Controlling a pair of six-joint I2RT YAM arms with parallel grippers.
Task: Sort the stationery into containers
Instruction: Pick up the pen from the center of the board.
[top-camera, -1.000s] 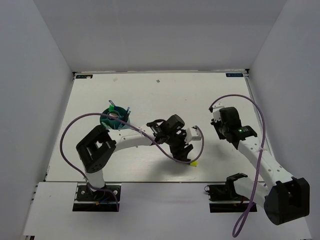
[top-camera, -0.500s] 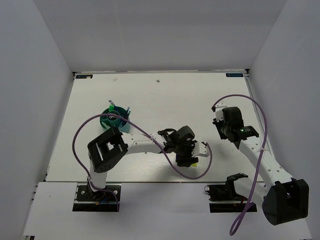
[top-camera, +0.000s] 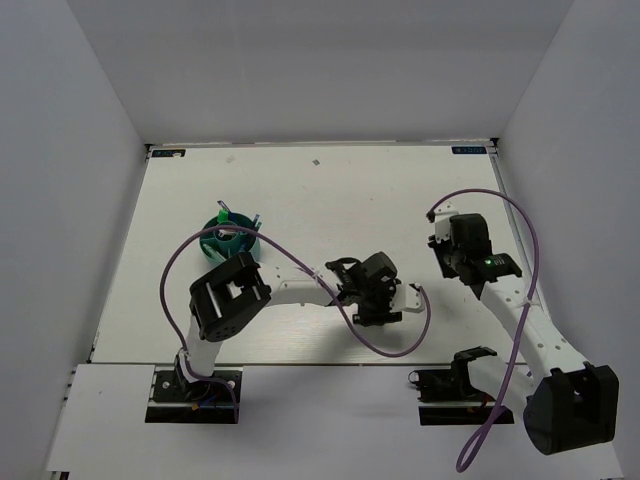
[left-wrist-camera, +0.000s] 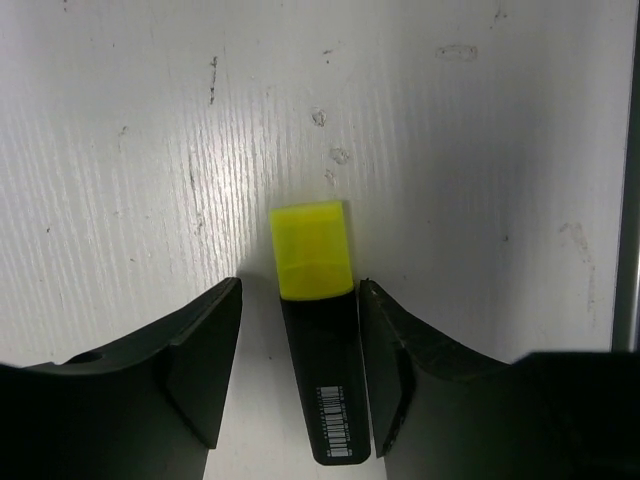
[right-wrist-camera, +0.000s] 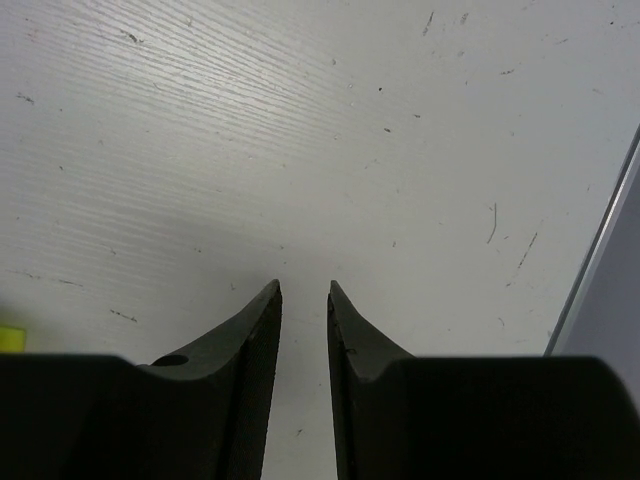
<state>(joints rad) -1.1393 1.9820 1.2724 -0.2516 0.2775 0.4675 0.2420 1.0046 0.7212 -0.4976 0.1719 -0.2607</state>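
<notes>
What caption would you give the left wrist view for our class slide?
Left gripper straddling a yellow-black highlighter lying on the white table, jaws open.

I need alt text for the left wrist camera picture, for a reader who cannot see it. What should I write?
A yellow-black highlighter lies on the white table between the open fingers of the left gripper, its yellow cap pointing away from the camera. A barcode label shows on its black body.

Bare table beyond the yellow-black highlighter, left tool astride it, organiser well apart.
</notes>
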